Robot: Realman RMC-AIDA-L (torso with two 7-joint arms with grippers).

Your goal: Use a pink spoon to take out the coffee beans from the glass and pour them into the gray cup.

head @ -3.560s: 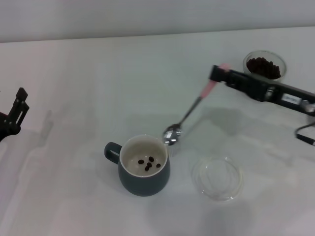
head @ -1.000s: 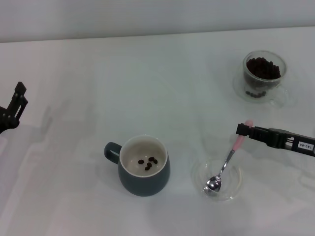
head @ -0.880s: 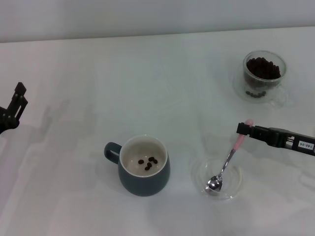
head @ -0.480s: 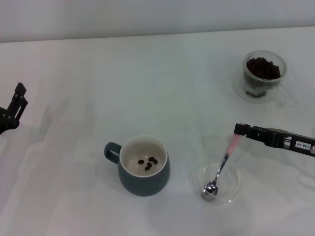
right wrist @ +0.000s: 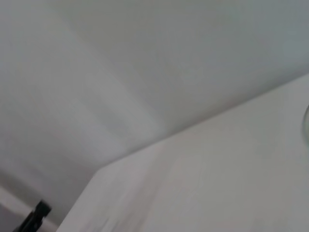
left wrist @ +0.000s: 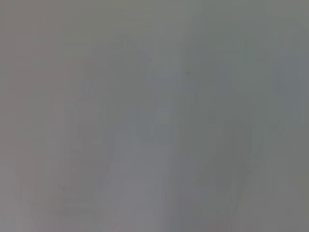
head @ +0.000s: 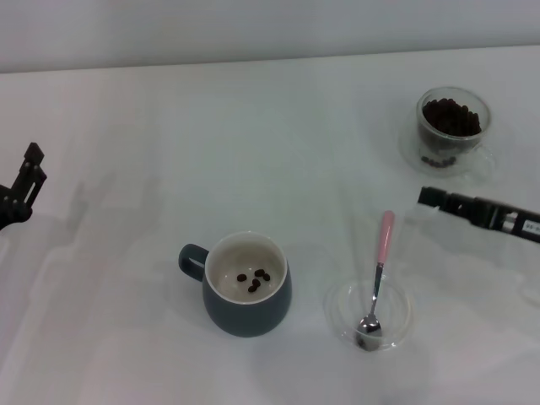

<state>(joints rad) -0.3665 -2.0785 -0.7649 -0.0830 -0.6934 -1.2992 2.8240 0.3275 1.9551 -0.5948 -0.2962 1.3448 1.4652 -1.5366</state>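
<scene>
Resting the spoon, beans delivered

Spreading wide, the table (head: 253, 126) gives me open room on every side. The gray cup (head: 247, 285) sits near me with a few coffee beans (head: 254, 278) inside; the glass (head: 452, 126) stands far right. The pink spoon (head: 376, 278) lies with its bowl in the saucer (head: 369, 310), handle propped on the rim. Light, slim, slippery: I'd pinch the pink handle. My right gripper (head: 432, 197) hangs beside it, holding nothing; my left gripper (head: 24, 187) idles far left, fingers unreadable.

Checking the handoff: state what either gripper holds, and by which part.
Nothing held. The pink spoon rests in the saucer, apart from the right gripper; left gripper holds nothing.
</scene>
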